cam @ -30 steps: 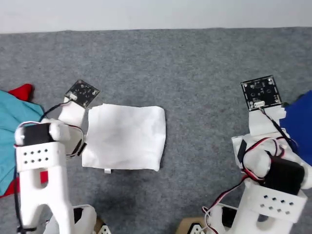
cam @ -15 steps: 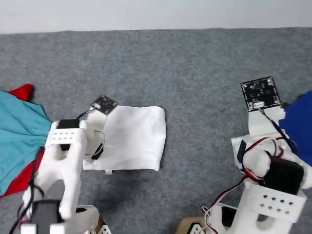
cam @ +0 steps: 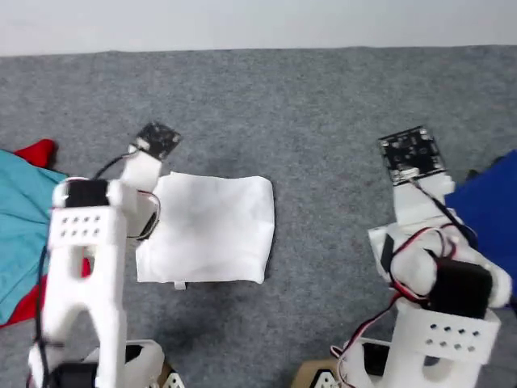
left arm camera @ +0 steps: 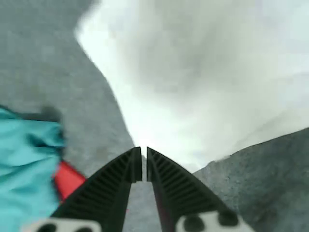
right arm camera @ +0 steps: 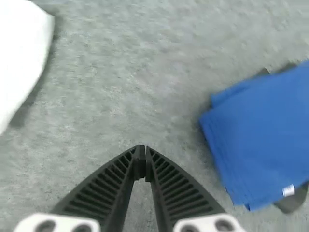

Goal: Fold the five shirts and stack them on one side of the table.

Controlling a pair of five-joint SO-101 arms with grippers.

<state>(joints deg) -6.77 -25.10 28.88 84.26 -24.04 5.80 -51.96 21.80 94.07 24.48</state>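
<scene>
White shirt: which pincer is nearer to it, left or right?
Left. The left pincer is at the white shirt's edge, on the teal shirt's side. The right pincer is over the bare grey mat, apart from it, nearer the blue shirt.

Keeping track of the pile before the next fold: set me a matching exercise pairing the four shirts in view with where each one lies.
Shirts:
1. white shirt
2. blue shirt
3. teal shirt
4. red shirt

Places, by the high view:
A. peeking out from under another shirt, left edge
B. folded flat, near the centre
C. folded, right edge
D. loose, lying over another shirt, left edge

Pairs: 1-B, 2-C, 3-D, 4-A
</scene>
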